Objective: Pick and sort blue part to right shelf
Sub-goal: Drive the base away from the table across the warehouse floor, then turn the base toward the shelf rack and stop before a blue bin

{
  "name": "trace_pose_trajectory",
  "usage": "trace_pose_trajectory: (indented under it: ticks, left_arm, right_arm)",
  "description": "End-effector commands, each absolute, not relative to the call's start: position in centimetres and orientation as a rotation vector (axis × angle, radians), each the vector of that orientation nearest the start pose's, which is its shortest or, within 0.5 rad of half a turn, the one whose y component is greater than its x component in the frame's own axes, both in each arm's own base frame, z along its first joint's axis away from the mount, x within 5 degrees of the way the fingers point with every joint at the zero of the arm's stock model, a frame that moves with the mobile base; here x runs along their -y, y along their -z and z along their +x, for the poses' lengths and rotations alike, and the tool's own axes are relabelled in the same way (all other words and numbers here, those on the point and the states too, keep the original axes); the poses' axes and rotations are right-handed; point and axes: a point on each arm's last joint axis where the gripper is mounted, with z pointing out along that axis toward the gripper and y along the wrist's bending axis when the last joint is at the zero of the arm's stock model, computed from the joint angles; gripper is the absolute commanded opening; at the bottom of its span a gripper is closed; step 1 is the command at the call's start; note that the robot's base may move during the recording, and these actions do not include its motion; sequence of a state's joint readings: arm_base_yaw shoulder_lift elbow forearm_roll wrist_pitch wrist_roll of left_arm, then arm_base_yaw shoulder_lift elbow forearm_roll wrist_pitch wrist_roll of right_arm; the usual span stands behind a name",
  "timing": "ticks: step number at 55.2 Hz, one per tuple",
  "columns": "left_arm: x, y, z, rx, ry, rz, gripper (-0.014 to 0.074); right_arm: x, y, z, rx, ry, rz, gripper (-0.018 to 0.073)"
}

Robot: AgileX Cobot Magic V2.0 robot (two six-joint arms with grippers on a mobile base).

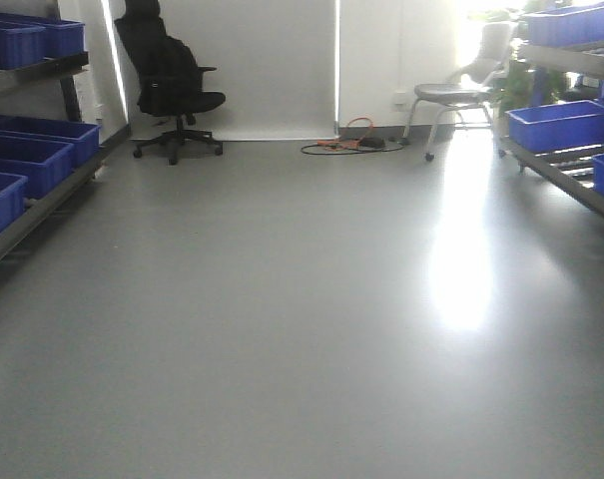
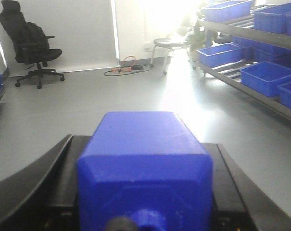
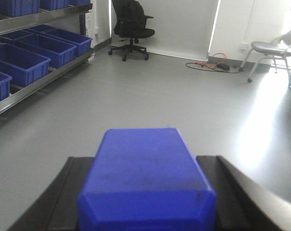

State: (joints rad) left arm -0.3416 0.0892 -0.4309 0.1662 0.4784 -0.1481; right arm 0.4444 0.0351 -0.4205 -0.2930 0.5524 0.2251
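On right shelf [image 2: 241, 90], blue crates [image 2: 268, 77]; left claw [image 2: 144, 143] clamps blue part [image 2: 145, 173]

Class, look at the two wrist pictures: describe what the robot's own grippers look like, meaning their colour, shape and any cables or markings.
Only the grasping parts show. The left gripper has broad, matte black fingers with smooth edges that flare out towards the camera. The right gripper has matching black fingers of the same shape. No cables, markings or arm links are visible in any view.
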Motion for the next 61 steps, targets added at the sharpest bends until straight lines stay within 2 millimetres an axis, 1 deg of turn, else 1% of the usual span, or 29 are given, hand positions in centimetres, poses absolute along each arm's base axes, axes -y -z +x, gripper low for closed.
trace_pose_trajectory:
  ticks: [1,61]
  left_arm:
    - [0.5,-32.4,3.11,-1.494,0.222,0.214,0.03]
    - [0.5,-32.4,3.11,-1.494,0.222,0.214,0.03]
  right_arm:
    - [0.23,-31.66,2.45,-1.5,-0.194,-0.275,0.0155]
    - [0.23,-31.66,2.45,-1.5,-0.194,-0.275,0.0155]
